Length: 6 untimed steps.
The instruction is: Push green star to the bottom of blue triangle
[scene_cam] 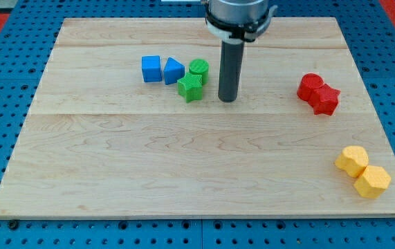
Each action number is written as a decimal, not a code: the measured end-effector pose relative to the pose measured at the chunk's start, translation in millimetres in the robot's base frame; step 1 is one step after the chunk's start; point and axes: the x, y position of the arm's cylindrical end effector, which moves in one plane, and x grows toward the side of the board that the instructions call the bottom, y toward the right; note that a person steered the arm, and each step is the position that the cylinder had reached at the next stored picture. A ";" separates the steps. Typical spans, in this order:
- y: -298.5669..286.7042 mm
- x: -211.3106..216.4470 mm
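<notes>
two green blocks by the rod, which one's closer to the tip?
The green star, the lower one, just to the view's left of my tip. The green cylinder sits higher, beside the blue triangle.

Green star (pixel 191 88): flat on tabletop, just below green cylinder, touching it. Blue triangle (pixel 173 70): flat, just up-left of star, beside blue cube, corner near star.

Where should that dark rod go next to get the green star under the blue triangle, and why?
Probably slide my tip toward the view's left into the green star. The star sits just right of and slightly below the blue triangle, with my tip on its right, so a leftward, slightly downward push should carry it under.
</notes>
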 end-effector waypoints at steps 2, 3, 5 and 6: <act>0.0 -22.7; -0.3 -23.8; -37.8 -6.0; -49.1 -4.2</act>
